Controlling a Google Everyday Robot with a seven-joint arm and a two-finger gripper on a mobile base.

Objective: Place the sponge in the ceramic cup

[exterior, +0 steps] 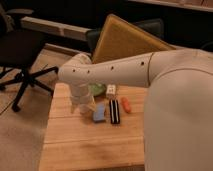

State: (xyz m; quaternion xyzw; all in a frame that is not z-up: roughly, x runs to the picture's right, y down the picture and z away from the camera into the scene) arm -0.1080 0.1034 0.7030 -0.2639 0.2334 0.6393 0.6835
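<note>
The hand (pixel 83 106), released, hangs just left of the sponge (pixel 99 114) on the counter (pixel 75 142); black bar (pixel 114 111) and orange piece (pixel 126 105) lie rightward.

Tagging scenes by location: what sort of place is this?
Probably an office or lab: wheeled office chair, carpeted floor, wooden table. The arm's tool hangs well above the table, beside the sponge.

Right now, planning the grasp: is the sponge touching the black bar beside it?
Apart. The camera view shows a strip of bare wood between the sponge and the black bar. The gripper hangs on the sponge's other side.
</note>
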